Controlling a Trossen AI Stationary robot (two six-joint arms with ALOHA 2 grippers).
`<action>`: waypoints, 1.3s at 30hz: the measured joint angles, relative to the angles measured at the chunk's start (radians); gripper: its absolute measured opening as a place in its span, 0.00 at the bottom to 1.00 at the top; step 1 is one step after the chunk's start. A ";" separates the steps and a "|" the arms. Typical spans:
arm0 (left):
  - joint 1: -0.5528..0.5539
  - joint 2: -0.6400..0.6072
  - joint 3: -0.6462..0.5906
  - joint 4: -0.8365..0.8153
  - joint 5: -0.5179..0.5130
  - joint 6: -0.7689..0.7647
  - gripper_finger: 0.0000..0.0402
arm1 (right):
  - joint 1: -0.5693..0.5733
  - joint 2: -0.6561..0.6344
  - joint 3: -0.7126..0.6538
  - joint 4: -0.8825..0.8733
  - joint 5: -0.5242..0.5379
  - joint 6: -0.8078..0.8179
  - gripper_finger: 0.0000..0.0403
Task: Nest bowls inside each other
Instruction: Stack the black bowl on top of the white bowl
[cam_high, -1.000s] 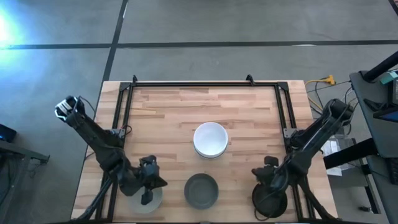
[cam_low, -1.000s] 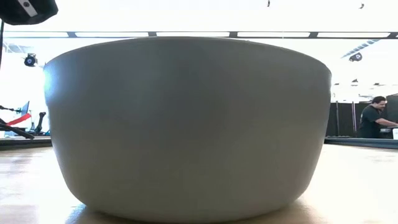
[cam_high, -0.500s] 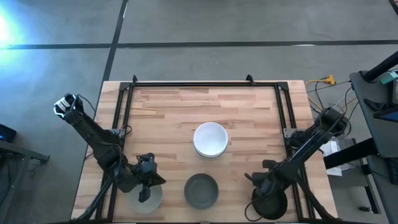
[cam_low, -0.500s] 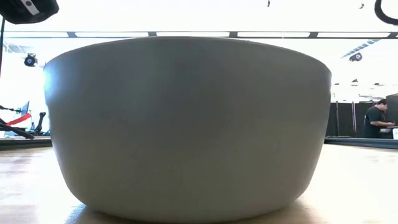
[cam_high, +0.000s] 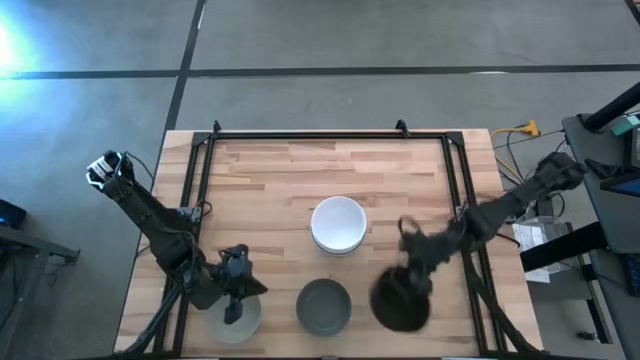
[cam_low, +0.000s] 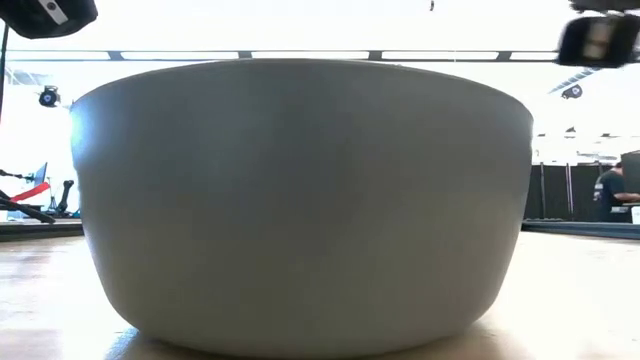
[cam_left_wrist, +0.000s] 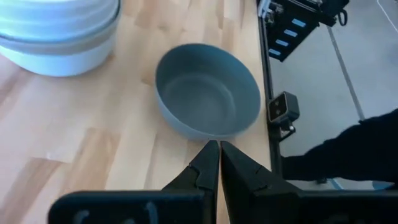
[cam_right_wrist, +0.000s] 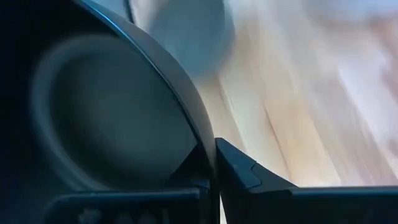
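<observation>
Right gripper has its fingers pinched on the rim of the black bowl, which we're carrying just right of the grey bowl near the table's front edge. One-sided rim grip, so we risk the bowl tilting or slipping out. Left gripper waits, fingers together, over a pale bowl.

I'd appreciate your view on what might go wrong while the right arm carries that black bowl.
The right gripper pinches the black bowl by its rim only, so it might tilt or slip. The grey bowl sits close alongside, so a low pass could knock it. The left gripper waits shut.
</observation>
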 joint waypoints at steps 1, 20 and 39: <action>0.000 0.000 0.000 0.000 -0.009 0.011 0.00 | -0.045 -0.021 0.000 0.040 0.008 0.015 0.02; 0.002 0.000 0.000 -0.001 -0.043 0.020 0.00 | -0.743 0.470 0.640 -0.587 -0.189 -0.460 0.02; 0.001 0.000 -0.002 0.000 -0.090 0.020 0.00 | -0.819 0.659 0.826 -0.666 -0.278 -0.660 0.02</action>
